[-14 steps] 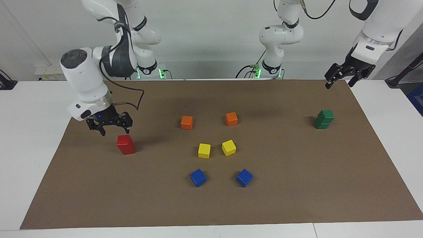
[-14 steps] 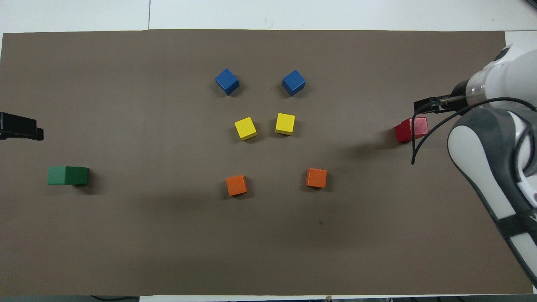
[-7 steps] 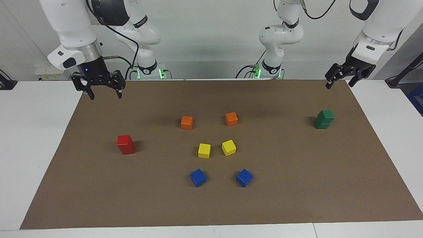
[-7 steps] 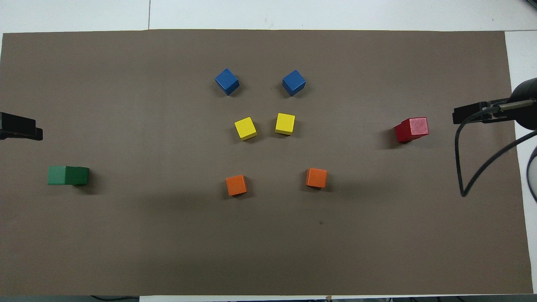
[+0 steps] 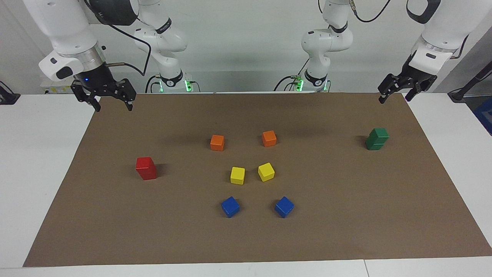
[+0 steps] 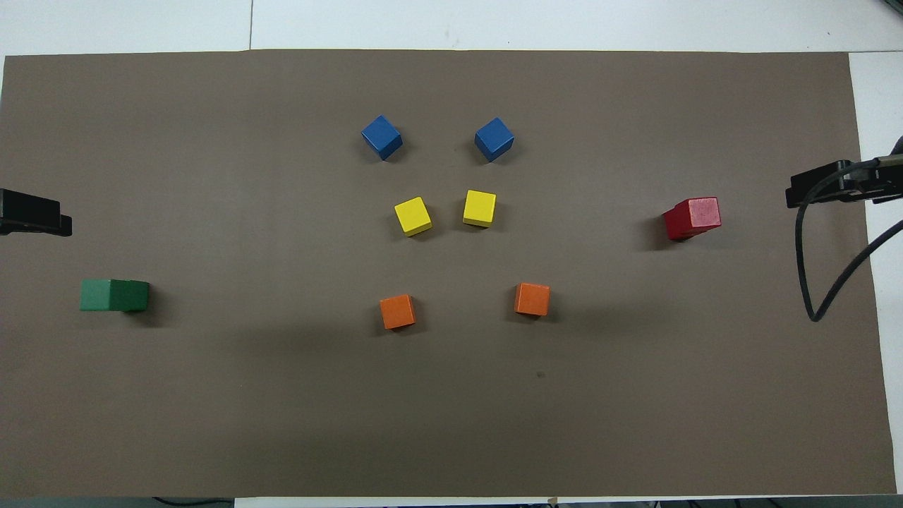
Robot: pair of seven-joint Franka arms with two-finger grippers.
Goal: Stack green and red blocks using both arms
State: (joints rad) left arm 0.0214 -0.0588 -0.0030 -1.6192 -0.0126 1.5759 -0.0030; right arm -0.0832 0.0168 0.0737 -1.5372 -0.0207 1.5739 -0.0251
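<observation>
Two red blocks stand stacked (image 5: 146, 168) (image 6: 691, 217) on the brown mat toward the right arm's end. Two green blocks stand stacked (image 5: 376, 139) (image 6: 113, 295) toward the left arm's end. My right gripper (image 5: 112, 104) (image 6: 822, 190) hangs open and empty, raised over the mat's edge at the right arm's end, well apart from the red stack. My left gripper (image 5: 394, 99) (image 6: 35, 215) waits open and empty, raised over the mat's edge at the left arm's end, apart from the green stack.
In the middle of the brown mat (image 5: 346, 215) lie two orange cubes (image 5: 217, 142) (image 5: 269, 138), two yellow cubes (image 5: 237, 175) (image 5: 266, 171) and two blue cubes (image 5: 230, 206) (image 5: 284, 206), paired by colour. White table surrounds the mat.
My right gripper has risen from just beside the red stack and drawn away to the mat's edge at its own end. The left arm and all blocks have stayed put.
</observation>
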